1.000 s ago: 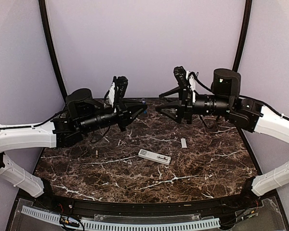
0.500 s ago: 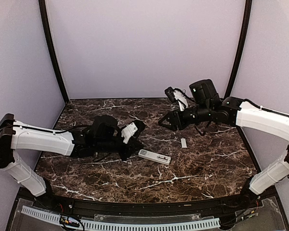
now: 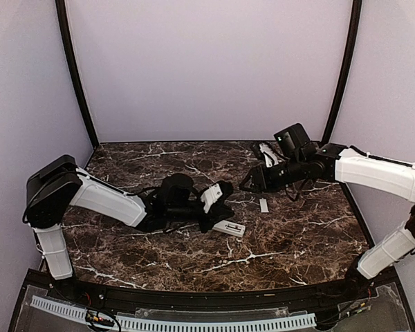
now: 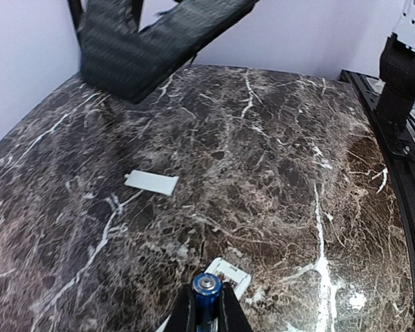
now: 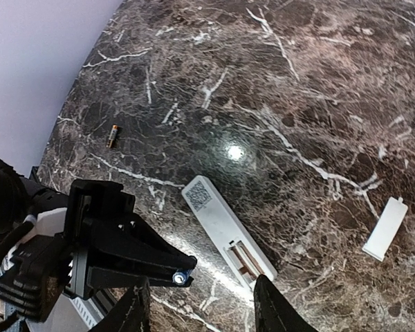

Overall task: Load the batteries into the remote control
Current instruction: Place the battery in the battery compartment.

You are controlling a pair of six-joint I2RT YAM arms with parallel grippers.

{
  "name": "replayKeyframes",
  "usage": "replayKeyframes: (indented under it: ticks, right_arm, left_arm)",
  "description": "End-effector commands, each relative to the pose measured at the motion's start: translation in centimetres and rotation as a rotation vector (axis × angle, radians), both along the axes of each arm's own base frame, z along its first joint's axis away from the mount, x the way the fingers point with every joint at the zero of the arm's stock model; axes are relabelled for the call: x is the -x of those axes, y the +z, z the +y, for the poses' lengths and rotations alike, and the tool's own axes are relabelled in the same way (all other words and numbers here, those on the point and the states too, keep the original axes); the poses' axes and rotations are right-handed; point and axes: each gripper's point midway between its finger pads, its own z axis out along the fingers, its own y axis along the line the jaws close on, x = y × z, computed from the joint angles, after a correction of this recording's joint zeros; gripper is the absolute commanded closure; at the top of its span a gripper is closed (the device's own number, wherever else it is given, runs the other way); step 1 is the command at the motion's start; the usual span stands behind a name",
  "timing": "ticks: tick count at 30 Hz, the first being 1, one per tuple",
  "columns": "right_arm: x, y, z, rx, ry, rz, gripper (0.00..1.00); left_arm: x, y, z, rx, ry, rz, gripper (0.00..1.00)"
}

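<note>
Batteries: two in all.
First battery point(image 4: 207, 287): blue, gripped end-on between the closed left fingers point(image 4: 229, 317), its metal tip pointing outward, just above the recess end of the remote.
Second battery point(image 5: 113, 135): lay loose on the worktop point(image 3: 297, 242), well apart from the remote and touched by nothing.
Remote point(image 5: 225, 228): one, a white bar lying flat near the middle of the worktop, back face up, battery recess uncovered at one end.
Cover point(image 5: 385, 228): one, a small pale grey plate lying flat, apart from the remote on the right arm's side.
Right fingers point(image 5: 271, 304): spread apart with nothing between them, held above the worktop and looking down on the remote.
Arms: two, both reaching inward toward the remote.
</note>
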Motion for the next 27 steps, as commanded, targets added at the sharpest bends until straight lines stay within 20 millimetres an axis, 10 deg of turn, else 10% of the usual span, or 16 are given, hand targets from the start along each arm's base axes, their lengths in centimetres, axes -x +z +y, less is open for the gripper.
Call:
replayKeyframes:
  ticks: [1, 16, 27]
  right_arm:
    - [-0.1, -1.7, -1.8, 0.022, -0.062, 0.045, 0.52]
    - [-0.2, -4.4, -3.7, 0.101, -0.077, 0.049, 0.52]
    - [-0.6, -4.6, -3.5, 0.087, -0.052, 0.046, 0.52]
  left_arm:
    - [1.7, 0.6, -3.2, -0.001, -0.222, -0.038, 1.00]
    - [2.1, -6.8, -3.5, -0.322, -0.381, 0.012, 1.00]
    - [0.9, -7.0, -4.1, -0.331, -0.349, -0.043, 1.00]
